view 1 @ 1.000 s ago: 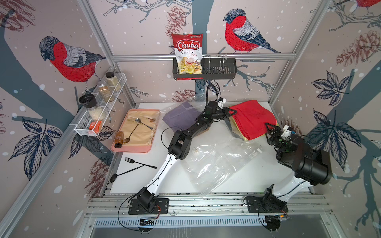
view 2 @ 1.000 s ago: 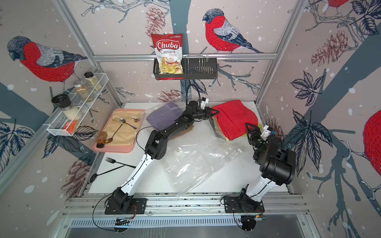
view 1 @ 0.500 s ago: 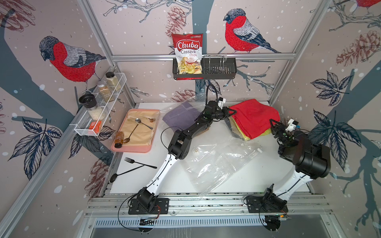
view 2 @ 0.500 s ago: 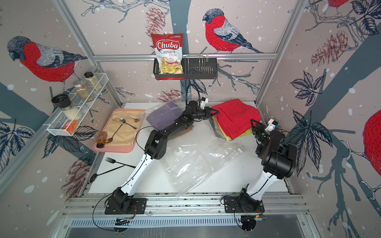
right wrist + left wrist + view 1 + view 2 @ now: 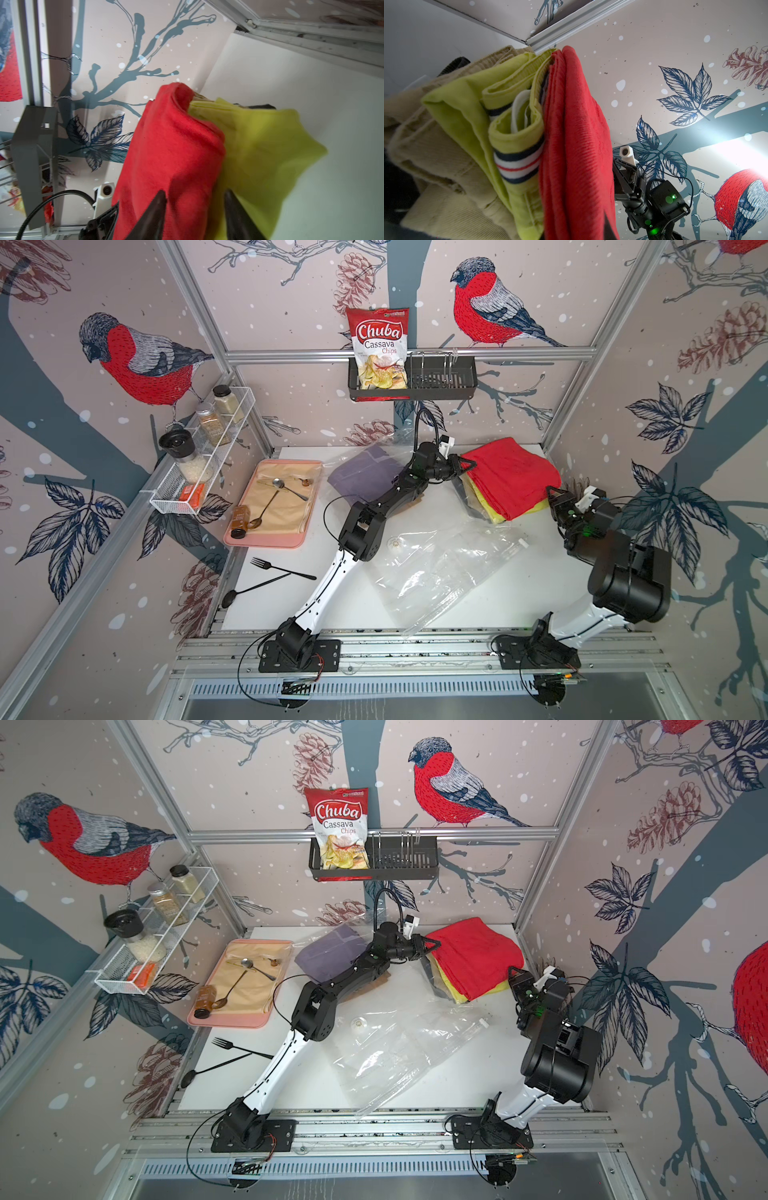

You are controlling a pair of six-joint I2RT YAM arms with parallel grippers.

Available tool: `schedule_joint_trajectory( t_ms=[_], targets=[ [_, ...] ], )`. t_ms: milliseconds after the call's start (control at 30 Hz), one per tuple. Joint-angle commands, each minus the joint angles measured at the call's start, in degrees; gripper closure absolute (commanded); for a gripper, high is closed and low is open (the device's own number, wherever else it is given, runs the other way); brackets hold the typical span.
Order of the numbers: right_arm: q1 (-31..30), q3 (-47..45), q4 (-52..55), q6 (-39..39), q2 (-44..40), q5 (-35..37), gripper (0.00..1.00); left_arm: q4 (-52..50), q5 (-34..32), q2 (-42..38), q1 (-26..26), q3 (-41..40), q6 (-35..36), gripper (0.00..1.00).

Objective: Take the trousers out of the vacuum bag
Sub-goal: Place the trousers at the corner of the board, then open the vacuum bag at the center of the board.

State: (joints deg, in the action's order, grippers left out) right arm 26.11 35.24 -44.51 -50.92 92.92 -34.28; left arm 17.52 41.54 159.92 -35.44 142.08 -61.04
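Left arm [image 5: 399,493], right arm [image 5: 627,585]: white lower links [image 5: 332,585], black joints [image 5: 359,531], black looping cables [image 5: 424,423], white wrist cameras [image 5: 446,442].

We make out red trousers [image 5: 511,477], tan trousers [image 5: 436,149], dull purple trousers [image 5: 361,479] and lime-tinged yellow trousers [image 5: 467,99], whose waistband [image 5: 517,164] is striped navy, white and red. The vacuum bag [image 5: 436,576] is clear and glossy with a white valve [image 5: 394,544]. The walls [image 5: 291,302] are pale pink, printed with red-breasted grey birds.

The left arm [image 5: 361,526] stretches long and low from its base at 7 o'clock, its left gripper [image 5: 467,465] pointing to 3 o'clock, jaws pinched on the trousers [image 5: 511,477]. The right arm [image 5: 623,585] stands folded at 4 o'clock; the right gripper [image 5: 552,494] points to 10 o'clock, fingers [image 5: 153,209] parted
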Motion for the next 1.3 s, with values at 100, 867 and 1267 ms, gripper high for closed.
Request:
schedule_joint_trajectory(
  t_ms=[100, 867, 1267],
  targets=[
    [0.2, -2.3, 8.0, 4.7, -6.5, 7.7, 0.28, 2.9, -3.8, -1.3, 1.0, 0.8, -0.4, 0.31],
    [-18.5, -7.0, 43.5, 17.3, -43.1, 8.1, 0.00, -19.7, -21.0, -49.2, -1.4, -49.6, 36.6, 0.01],
    [-24.5, -6.5, 72.1, 17.4, -60.8, 8.1, 0.00, -27.6, -48.4, -72.7, -23.8, -77.2, 42.3, 0.01]
  ],
)
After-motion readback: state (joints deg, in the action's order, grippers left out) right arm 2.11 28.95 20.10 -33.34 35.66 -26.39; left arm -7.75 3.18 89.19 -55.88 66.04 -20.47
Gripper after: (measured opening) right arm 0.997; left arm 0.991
